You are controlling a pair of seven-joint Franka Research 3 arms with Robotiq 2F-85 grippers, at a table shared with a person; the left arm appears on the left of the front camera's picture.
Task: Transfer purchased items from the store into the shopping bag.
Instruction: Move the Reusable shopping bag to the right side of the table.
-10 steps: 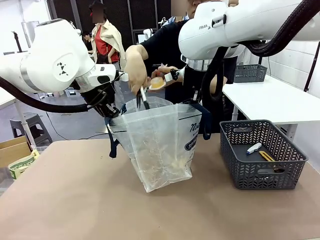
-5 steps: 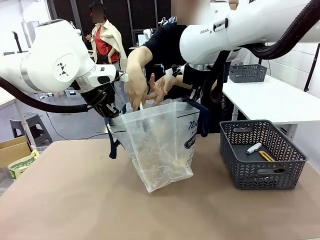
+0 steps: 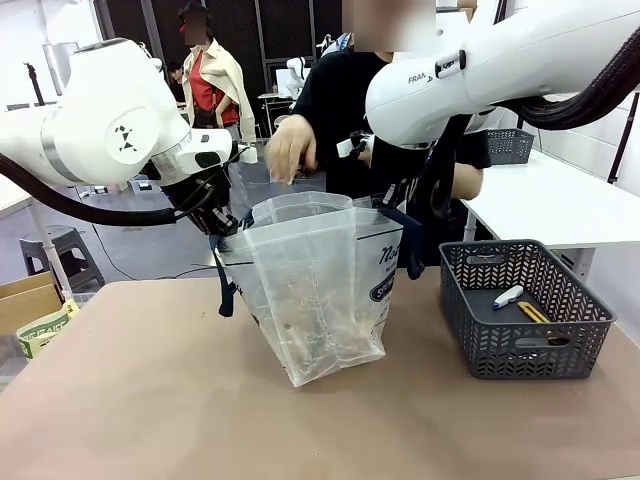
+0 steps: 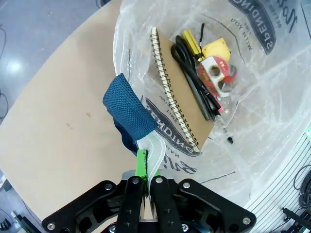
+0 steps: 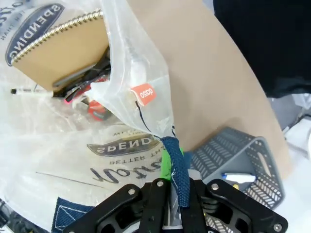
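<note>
Bag (image 3: 318,290): upright on worktop (image 3: 130,400), mouth open.
Left hand (image 4: 146,167): clamped on bag's rim.
Right hand (image 5: 172,175): pinching a blue strap (image 5: 177,158).
Inside: notebook (image 4: 177,92), pens, tools, tape.

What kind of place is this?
Probably a robotics lab staged as a checkout: the left arm and right arm hold the shopping bag at a plain table, a grey basket beside it, a white workbench behind.
</note>
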